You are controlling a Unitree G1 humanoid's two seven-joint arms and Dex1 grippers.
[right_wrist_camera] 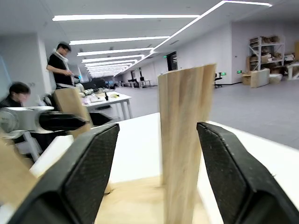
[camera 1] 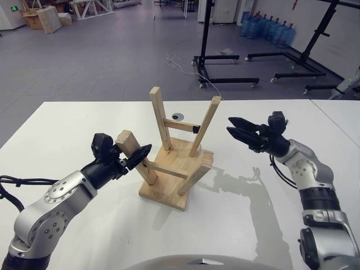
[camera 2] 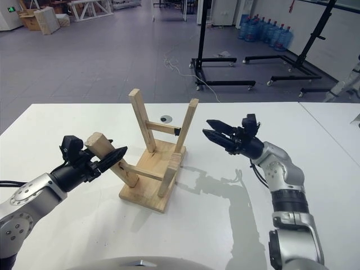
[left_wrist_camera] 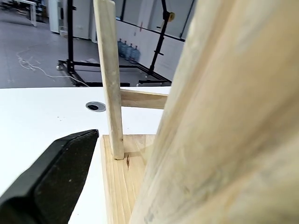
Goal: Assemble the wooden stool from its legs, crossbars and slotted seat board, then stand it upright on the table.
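The wooden stool stands upside down, its seat board flat on the white table and its legs pointing up. Crossbars join the legs. My left gripper sits astride the near-left leg, open; in the left wrist view one finger stands a little apart from that leg, which hides the other finger. My right gripper hovers open just to the right of the far-right leg, pointing at it; in the right wrist view that leg shows between the spread fingers.
A round grommet hole lies in the table behind the stool. Beyond the table's far edge stand black wheeled frames and water bottles on the floor. Another table adjoins at the right.
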